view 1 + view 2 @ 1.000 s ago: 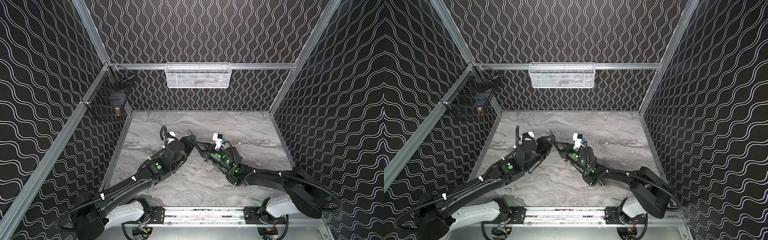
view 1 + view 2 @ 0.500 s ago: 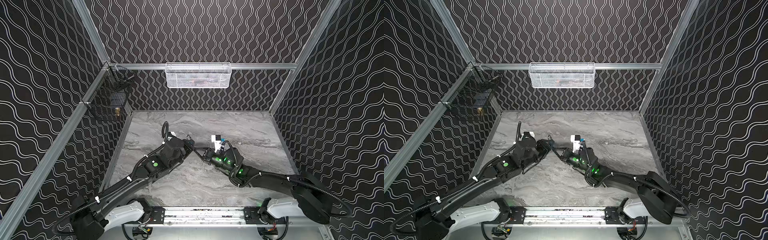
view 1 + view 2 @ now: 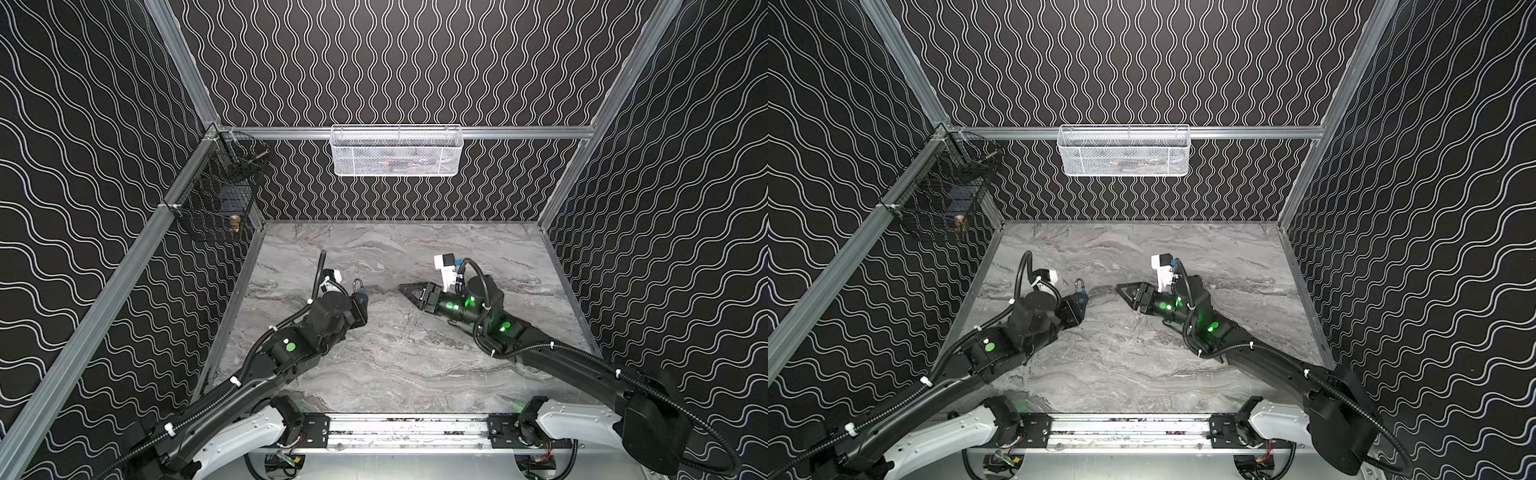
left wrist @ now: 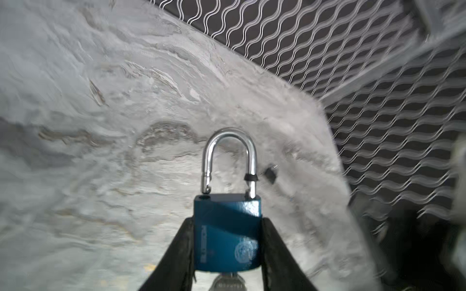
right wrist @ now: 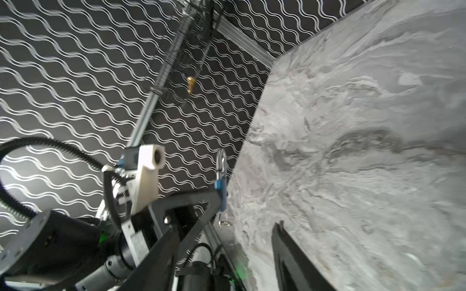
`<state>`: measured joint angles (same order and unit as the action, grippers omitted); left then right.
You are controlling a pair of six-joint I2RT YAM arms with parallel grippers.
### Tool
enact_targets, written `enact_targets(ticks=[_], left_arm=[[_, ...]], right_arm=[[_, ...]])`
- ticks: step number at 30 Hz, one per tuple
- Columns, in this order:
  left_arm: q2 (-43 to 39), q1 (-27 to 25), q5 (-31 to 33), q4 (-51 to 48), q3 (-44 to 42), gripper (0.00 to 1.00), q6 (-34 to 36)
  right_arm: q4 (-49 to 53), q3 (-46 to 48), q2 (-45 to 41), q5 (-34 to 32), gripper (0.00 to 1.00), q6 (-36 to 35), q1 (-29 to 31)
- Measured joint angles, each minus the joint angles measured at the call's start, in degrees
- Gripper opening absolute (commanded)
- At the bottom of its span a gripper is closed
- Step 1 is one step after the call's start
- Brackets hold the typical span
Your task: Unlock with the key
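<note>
A blue padlock [image 4: 227,234] with a silver shackle [image 4: 228,141] is clamped by its body in my left gripper [image 4: 227,221]. One shackle leg's end stands just out of the lock body. The key [image 4: 228,283] sticks out of the lock's underside, between the fingers. In both top views the padlock [image 3: 360,296] [image 3: 1080,297] stands upright at the left gripper's [image 3: 359,299] tip, left of centre. My right gripper [image 3: 409,291] [image 3: 1125,291] hovers open and empty to its right, a clear gap away. The right wrist view shows the padlock [image 5: 220,185] and key [image 5: 225,223] beyond the right gripper [image 5: 225,226].
A white mesh basket [image 3: 395,151] hangs on the back wall. A black wire basket [image 3: 216,199] holding a brass piece [image 3: 235,224] hangs on the left wall. The grey marble table [image 3: 415,353] lies between patterned walls. A small dark bit [image 4: 271,173] lies on the table.
My right gripper has opened, let go of the key and drawn back slightly to the right. The left arm has carried the padlock a little to the left.
</note>
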<state>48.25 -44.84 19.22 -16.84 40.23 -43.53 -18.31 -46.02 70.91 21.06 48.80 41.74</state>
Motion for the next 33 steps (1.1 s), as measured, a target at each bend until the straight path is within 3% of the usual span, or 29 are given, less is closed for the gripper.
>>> enact_targets(ticks=[6, 13, 25, 33], left_arm=[[-5.64, -0.02, -1.55, 10.43, -11.61, 0.00, 17.84], [-5.33, 0.00, -3.23, 21.57, -17.75, 0.00, 30.23], [-5.75, 0.00, -3.61, 27.43, -20.06, 0.00, 35.34], [-6.58, 0.00, -3.52, 27.02, -20.39, 0.00, 36.22]], right_arm=[[19.69, -15.08, 8.83, 6.99, 0.71, -11.32, -2.49], [33.51, -27.65, 19.50, 8.31, 0.75, -18.29, -0.02], [48.24, -45.72, 33.11, 1.11, 0.79, -23.91, 3.61], [53.37, -50.27, 37.20, -3.76, 0.79, -26.01, 3.98]])
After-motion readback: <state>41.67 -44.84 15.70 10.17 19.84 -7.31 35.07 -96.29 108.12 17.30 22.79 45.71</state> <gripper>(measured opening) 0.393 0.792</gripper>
